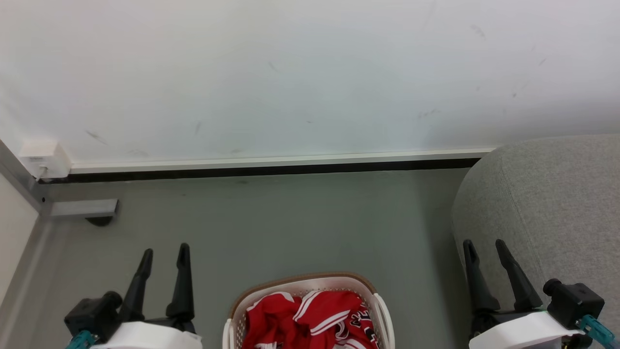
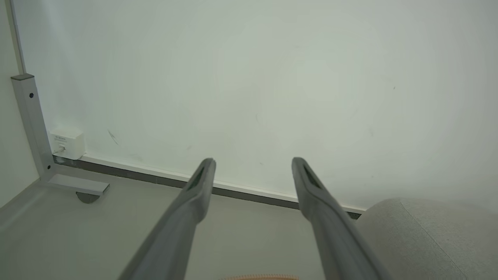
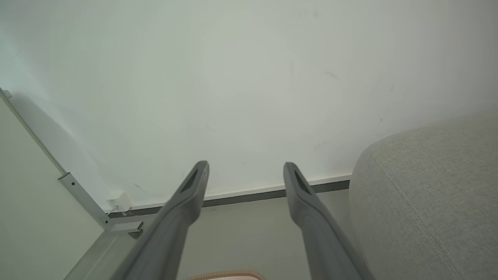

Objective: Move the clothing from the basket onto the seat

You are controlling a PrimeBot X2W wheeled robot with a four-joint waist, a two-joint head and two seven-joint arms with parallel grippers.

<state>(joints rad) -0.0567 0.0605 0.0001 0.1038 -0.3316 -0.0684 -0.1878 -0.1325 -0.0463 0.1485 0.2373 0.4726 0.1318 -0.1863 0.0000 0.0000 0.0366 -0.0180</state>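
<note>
I'm seeing left claw (image 1: 165, 249) and right claw (image 1: 483, 242) hanging wide open, gripping nothing. Clothing (image 1: 310, 315) is lying in the basket (image 1: 300, 278) between them (seat (image 1: 547, 203) is sitting near its right).

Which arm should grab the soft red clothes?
Probably the right. The left gripper and right gripper both stand open and empty beside the oval white plastic basket of red fabric jerseys, but the right one is by the light grey fabric sofa, so its carry looks shorter.
</note>
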